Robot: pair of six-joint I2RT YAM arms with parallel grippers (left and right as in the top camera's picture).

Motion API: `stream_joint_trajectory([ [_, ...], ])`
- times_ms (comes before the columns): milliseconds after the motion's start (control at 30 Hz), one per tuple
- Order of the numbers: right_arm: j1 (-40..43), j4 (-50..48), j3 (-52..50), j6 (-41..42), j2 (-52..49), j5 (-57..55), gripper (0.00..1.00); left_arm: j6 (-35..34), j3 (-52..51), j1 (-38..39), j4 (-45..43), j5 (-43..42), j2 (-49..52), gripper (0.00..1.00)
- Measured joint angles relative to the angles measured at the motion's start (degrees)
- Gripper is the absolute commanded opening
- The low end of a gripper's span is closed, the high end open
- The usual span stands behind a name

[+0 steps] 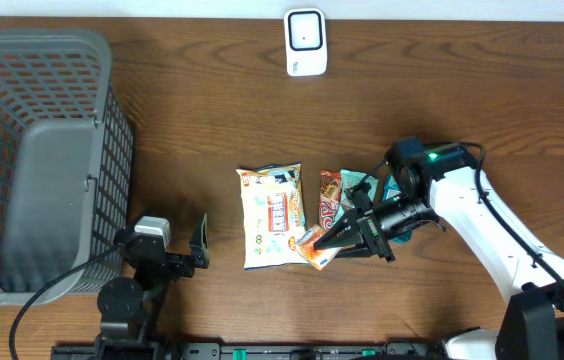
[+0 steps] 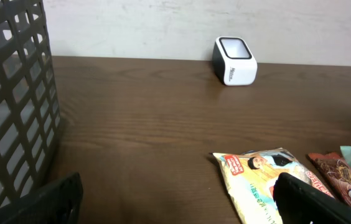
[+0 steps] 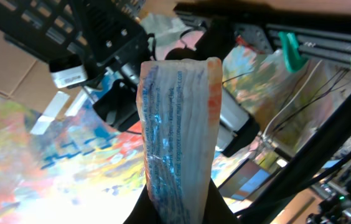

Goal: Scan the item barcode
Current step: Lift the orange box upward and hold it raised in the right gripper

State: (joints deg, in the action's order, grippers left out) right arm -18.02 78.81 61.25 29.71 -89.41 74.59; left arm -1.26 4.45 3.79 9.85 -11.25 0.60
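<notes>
Overhead, the right gripper [image 1: 334, 238] pinches the orange packet [image 1: 310, 250]; best hold it firm and turn its barcode toward the scanner [image 1: 305, 42], well off to the gripper's side.

The wooden table [image 1: 212, 110] bears a basket [image 1: 32, 150], a scanner [image 1: 305, 42] and apparently four snack packets [image 1: 272, 215].

Overhead light is even and diffuse; the counter [image 1: 212, 100] shows a soft sheen and faint shadows. The left hand's fingers [image 2: 315, 202] appear dark and defocused. The wrapper [image 3: 178, 137] carries bluish glare in the right wrist view, and the lower-left background is overexposed.
</notes>
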Motion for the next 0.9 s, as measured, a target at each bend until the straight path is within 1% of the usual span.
stream_joint_trajectory([
  [167, 0.0, 0.1, 0.0, -1.5, 0.0, 3.7, 0.01, 0.0, 0.0, 0.0, 0.0, 0.0, 0.0, 0.98],
  [433, 0.0, 0.2, 0.0, -10.2, 0.0, 10.8, 0.01, 0.0, 0.0, 0.0, 0.0, 0.0, 0.0, 0.98],
  [567, 0.0, 0.2, 0.0, -12.7, 0.0, 12.1, 0.01, 0.0, 0.0, 0.0, 0.0, 0.0, 0.0, 0.98],
  [900, 0.0, 0.2, 0.0, -15.8, 0.0, 12.9, 0.01, 0.0, 0.0, 0.0, 0.0, 0.0, 0.0, 0.98],
])
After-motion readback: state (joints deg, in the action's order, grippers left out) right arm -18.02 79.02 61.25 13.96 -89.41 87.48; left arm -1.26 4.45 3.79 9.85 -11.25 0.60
